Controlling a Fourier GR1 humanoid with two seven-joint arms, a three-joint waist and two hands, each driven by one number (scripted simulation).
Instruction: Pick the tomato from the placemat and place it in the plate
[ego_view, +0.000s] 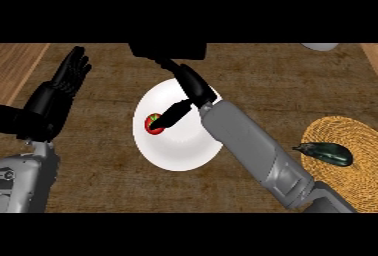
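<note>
Head view shows us the tomato (152, 123) as a small red ball with a green stem cap, sitting inside the plate (181, 150) close to its left rim. Its right side is partly covered by the thumb (173, 114) of the right hand (190, 85). That hand is spread apart: the thumb reaches down-left onto the tomato while the other fingers stretch straight away toward the far edge, so nothing closes round the fruit.

At the far left we see a strip of pale wood (18, 60) bordering the dark brown surface (103, 180). The left hand (63, 82) rests there, fingers straight and up, well apart from the plate. Bare surface lies between that hand and the plate's left rim, and more of it in front of the plate.

The white plate sits mid-view, and the grey right forearm crosses its right rim. Further right, a woven yellow placemat (354, 135) lies apart from the plate and carries a dark eggplant (325, 153). A pale object (319, 46), cut off at the top right, is too little seen to name.
</note>
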